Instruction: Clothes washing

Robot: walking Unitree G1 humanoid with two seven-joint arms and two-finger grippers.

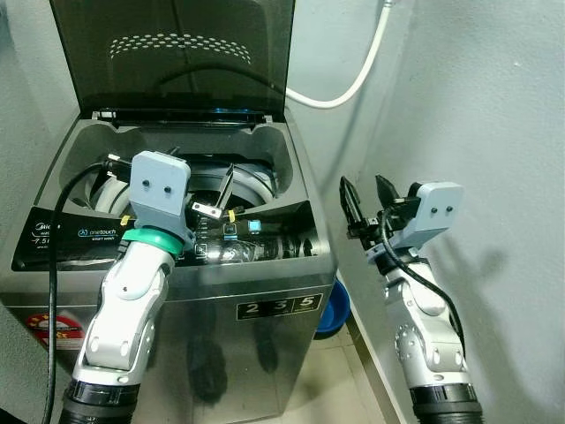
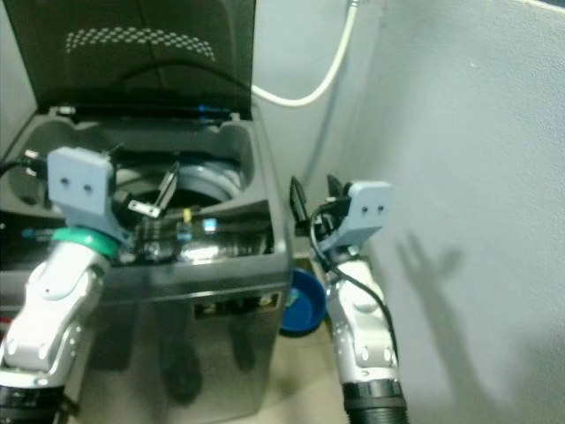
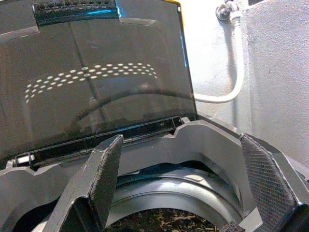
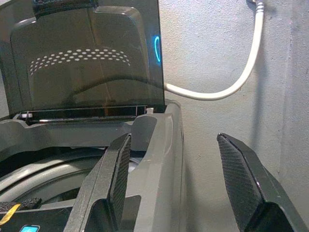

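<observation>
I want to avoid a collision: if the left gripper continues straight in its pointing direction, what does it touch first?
Probably the raised lid of the washing machine: the open left gripper points at it above the drum opening. Depth is unclear.

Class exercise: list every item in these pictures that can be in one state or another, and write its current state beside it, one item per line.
Washing machine lid: raised, standing upright at the back.
Washing machine: top open, control panel display lit.
Drum: uncovered, something dark lying inside.
Left pincer: open, empty, over the drum opening.
Right pincer: open, empty, held beside the machine near the wall.
White hose: attached, hanging in a curve along the wall.
</observation>
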